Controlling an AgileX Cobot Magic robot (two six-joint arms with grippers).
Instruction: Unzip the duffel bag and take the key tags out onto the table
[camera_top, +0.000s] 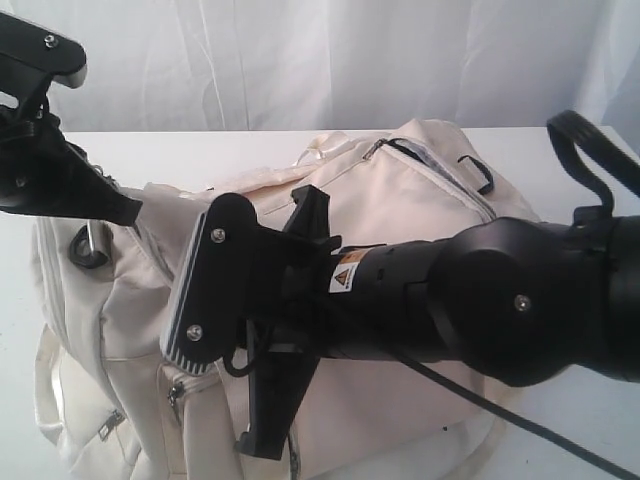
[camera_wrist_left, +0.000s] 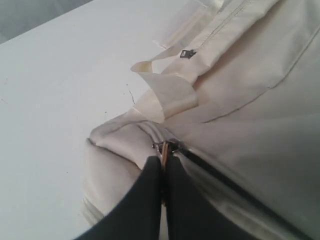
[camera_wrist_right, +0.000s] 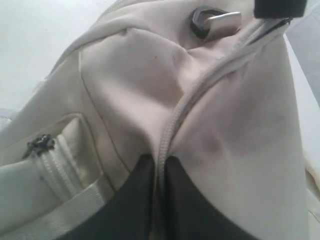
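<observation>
Left wrist view: left gripper (camera_wrist_left: 164, 167) pinches the metal zipper pull (camera_wrist_left: 163, 148) at one end of the duffel bag (camera_wrist_left: 250, 125) lying on the table (camera_wrist_left: 60, 100); fabric judged soft and slack, so the right gripper (camera_wrist_right: 160, 172), pinched on its zipper seam (camera_wrist_right: 186, 104), braces it; key tags unseen.

The left arm (camera_top: 45, 175) comes in high on the left. The left hand (camera_wrist_left: 162, 160) is pinched tight on a small metal zip pull (camera_wrist_left: 162, 148). The right arm (camera_top: 500, 300) stretches long across the middle. The right hand (camera_wrist_right: 159, 167) has both fingers (camera_wrist_right: 137, 195) pressed close, squeezing a fold of the duffel bag (camera_wrist_right: 150, 90).
</observation>
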